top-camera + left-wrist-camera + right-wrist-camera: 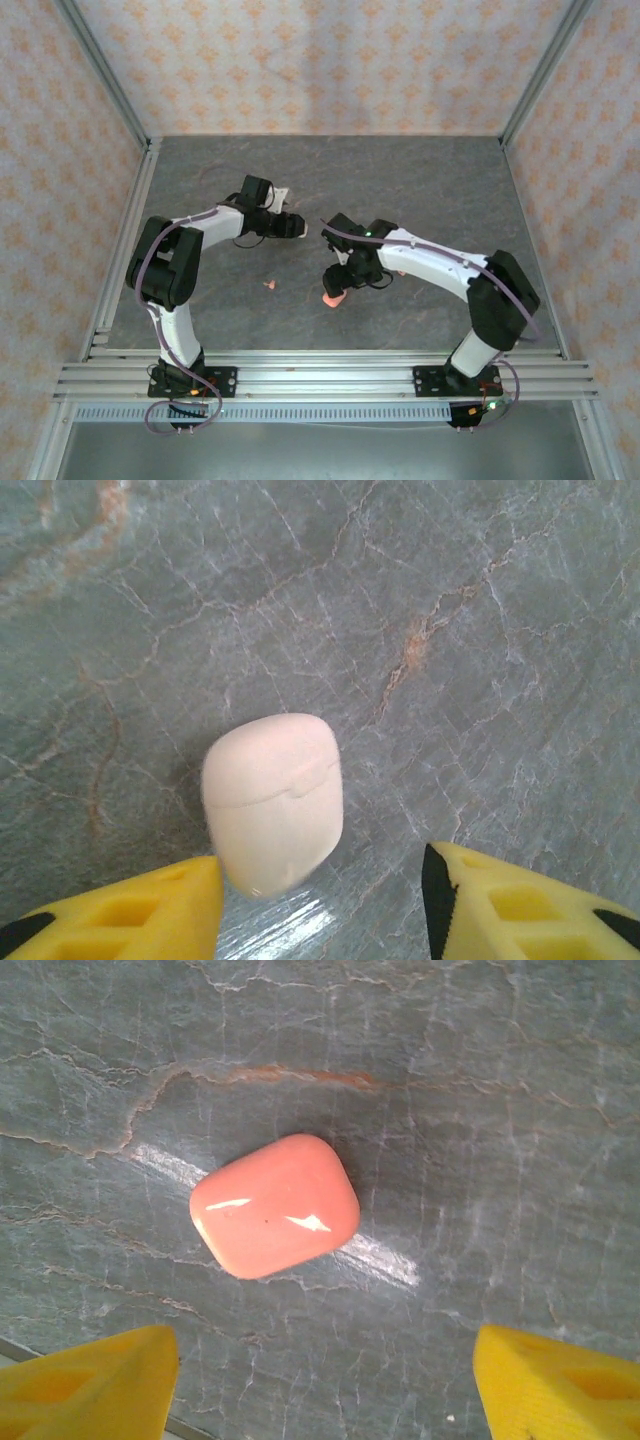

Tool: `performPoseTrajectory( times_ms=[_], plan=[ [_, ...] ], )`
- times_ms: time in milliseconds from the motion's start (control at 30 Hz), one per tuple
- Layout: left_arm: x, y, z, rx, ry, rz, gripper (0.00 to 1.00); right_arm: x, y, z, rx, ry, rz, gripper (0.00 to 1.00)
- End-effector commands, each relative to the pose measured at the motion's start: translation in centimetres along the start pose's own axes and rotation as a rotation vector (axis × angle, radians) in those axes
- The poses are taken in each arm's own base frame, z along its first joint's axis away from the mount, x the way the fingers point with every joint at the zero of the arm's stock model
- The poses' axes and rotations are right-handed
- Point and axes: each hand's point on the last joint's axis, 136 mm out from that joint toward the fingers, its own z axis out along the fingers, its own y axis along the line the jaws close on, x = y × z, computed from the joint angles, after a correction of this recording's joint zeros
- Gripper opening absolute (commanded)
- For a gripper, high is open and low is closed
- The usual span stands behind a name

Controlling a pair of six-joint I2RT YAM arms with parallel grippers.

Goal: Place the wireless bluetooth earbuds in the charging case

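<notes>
Grey veined table (420,180) walled by patterned panels, with one tiny coral earbud (268,285) lying loose between the two arms, toward the front edge. Left gripper (320,880) spread around a shut white case (273,802), one finger (130,910) at or against its lower corner, the other clear of it. Right gripper (325,1360) spread wide over a shut coral case (275,1205), lying flat just right of the earbud and touching neither finger.

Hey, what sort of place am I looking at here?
Probably a robot test booth rather than a home: aluminium frame rails, patterned backdrop walls on three sides, and a marble-look tabletop.
</notes>
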Motion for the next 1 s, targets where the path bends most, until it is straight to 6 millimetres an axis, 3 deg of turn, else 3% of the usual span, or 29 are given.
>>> performPoseTrajectory(
  times_ms=[0,200,400,767,967],
  plan=[
    [-1.0,0.4,-2.0,-0.064,0.003,0.024,0.58,0.2,0.2,0.3,0.023,0.05,-0.089,0.79],
    [-1.2,0.7,-4.5,-0.123,-0.018,0.05,0.6,-0.1,0.8,1.4,0.024,0.107,-0.136,0.8],
    [0.3,0.8,-6.4,-0.146,-0.046,0.05,0.61,0.0,1.9,3.3,0.01,0.171,-0.166,0.82],
    [3.1,0.8,-8.6,-0.154,-0.105,0.022,0.61,-0.1,1.8,6.1,0.027,0.214,-0.157,0.85],
    [3.4,0.3,-9.9,-0.148,-0.15,0.018,0.61,-0.4,2.1,6.8,0.021,0.224,-0.139,0.73]
  ],
)
